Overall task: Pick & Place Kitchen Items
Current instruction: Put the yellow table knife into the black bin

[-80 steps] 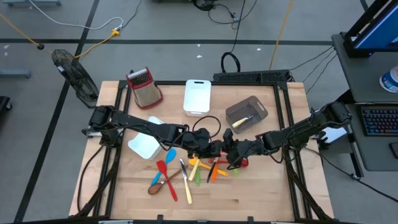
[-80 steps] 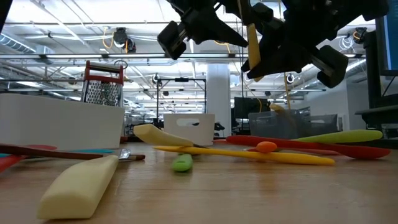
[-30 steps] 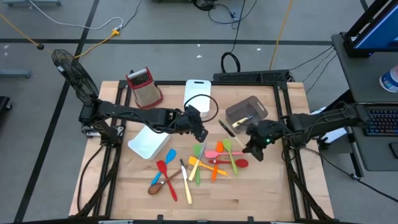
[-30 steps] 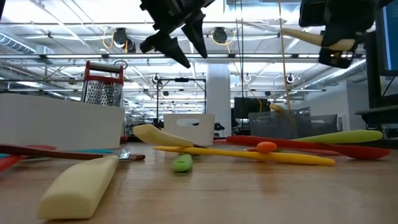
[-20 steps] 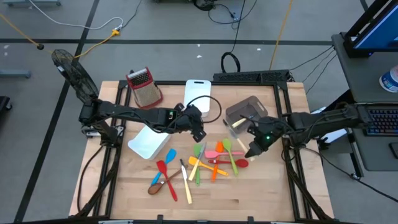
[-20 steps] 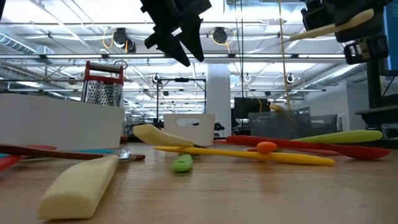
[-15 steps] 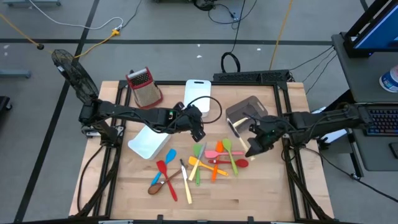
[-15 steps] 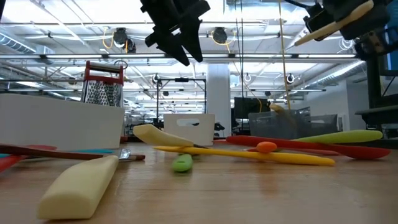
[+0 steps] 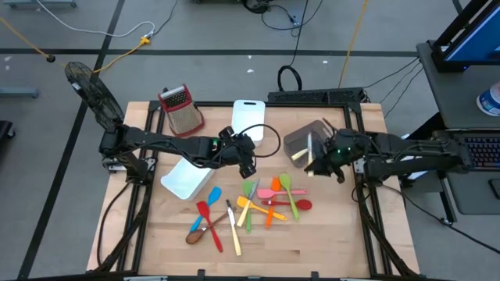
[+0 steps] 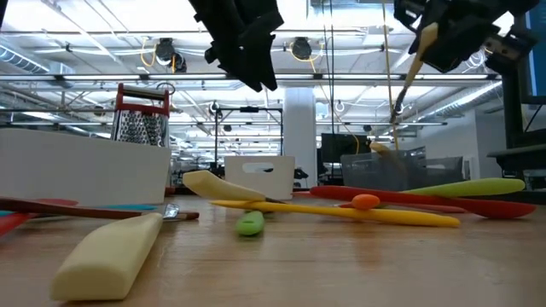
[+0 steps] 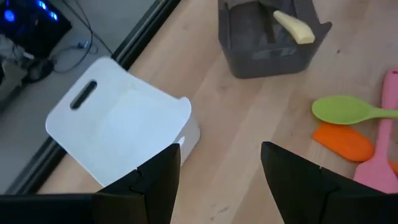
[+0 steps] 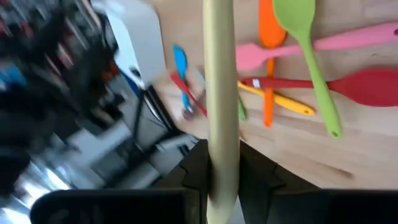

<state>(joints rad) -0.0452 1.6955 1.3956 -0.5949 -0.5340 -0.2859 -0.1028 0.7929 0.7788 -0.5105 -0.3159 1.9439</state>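
My right gripper (image 9: 322,160) is shut on a cream utensil (image 9: 310,144) high above the grey bin (image 9: 301,139), which has a yellowish utensil (image 11: 295,28) in it. In the low view the cream utensil (image 10: 408,75) hangs slanting down from the gripper (image 10: 448,34). My left gripper (image 9: 246,160) is open and empty in the air over the table's middle, between the white bins; it also shows in its wrist view (image 11: 217,177). Several coloured utensils (image 9: 266,201) lie flat on the table toward the near edge. My right gripper pinches the cream utensil's shaft (image 12: 221,146) between its two fingers, near the utensil's upper end. The shaft runs across the fingers. The utensil is lifted clear, and its free end (image 10: 396,111) slants down toward the grey bin.
A metal grater with a red handle (image 9: 181,109) stands at the far left. One white bin (image 9: 248,121) stands at the far middle, another (image 9: 186,179) left of the utensils. A black cable (image 9: 266,152) loops over the table. A cream spatula (image 10: 111,254) lies near the low camera.
My right gripper has gone toward the table's far edge, over the grey bin, and has turned. The cream utensil in it has tipped from nearly level to slanting steeply down. It stays shut on the utensil.
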